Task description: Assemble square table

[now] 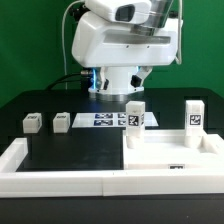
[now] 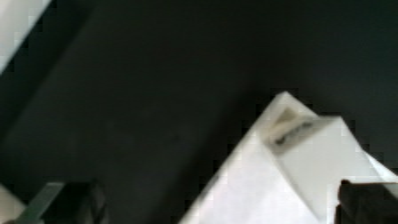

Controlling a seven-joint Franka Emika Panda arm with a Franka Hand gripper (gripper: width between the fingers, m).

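The square table's white slab point(image 1: 170, 152) lies at the exterior view's right, inside the corner of the border wall. Two tagged leg blocks stand upright at its far edge, one point(image 1: 135, 114) nearer the middle and one point(image 1: 193, 114) further right. Two more leg blocks point(image 1: 31, 122) point(image 1: 62, 121) sit on the black table at the left. My gripper point(image 2: 210, 205) hangs open, holding nothing. Its dark fingers point(image 2: 54, 205) flank a white tagged corner point(image 2: 294, 165); which part this is I cannot tell. In the exterior view the hand point(image 1: 112, 90) is high over the marker board.
The marker board point(image 1: 105, 121) lies flat at the middle of the table. A long white U-shaped border wall point(image 1: 60, 170) runs along the front and sides. The big white arm body point(image 1: 125, 40) fills the back. A white edge point(image 2: 18, 40) shows in the wrist view.
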